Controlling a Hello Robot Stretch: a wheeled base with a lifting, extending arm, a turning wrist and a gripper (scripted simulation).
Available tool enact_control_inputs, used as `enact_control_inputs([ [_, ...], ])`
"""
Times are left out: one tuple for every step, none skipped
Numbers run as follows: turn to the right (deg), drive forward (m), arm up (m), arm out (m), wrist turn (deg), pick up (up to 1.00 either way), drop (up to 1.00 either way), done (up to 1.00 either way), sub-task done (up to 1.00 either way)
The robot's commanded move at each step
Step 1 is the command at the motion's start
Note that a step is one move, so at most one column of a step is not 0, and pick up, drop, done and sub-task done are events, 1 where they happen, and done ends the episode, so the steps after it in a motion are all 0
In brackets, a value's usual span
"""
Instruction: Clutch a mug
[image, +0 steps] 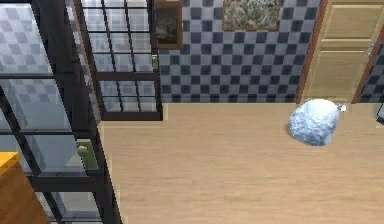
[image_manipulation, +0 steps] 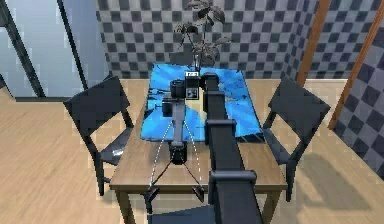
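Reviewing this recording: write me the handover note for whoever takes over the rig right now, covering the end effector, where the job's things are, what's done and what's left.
End effector: over the near end of the wooden table, on the outstretched arm. It holds nothing.
Things: a blue cloth covers the table's far part. The small shapes on it are too unclear to name as the mug. A chair stands by the table, and a plant at its far end.
Done: the robot stands at the table with its arm out over it.
Left: pick out the mug, grasp it and lift it clear.
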Motion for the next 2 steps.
enact_control_inputs([
  [0.0,0.00,0.00,0.00,45.0,0.00,0.00,0.00,0.00],
  [0.0,0.00,0.00,0.00,45.0,0.00,0.00,0.00,0.00],
])
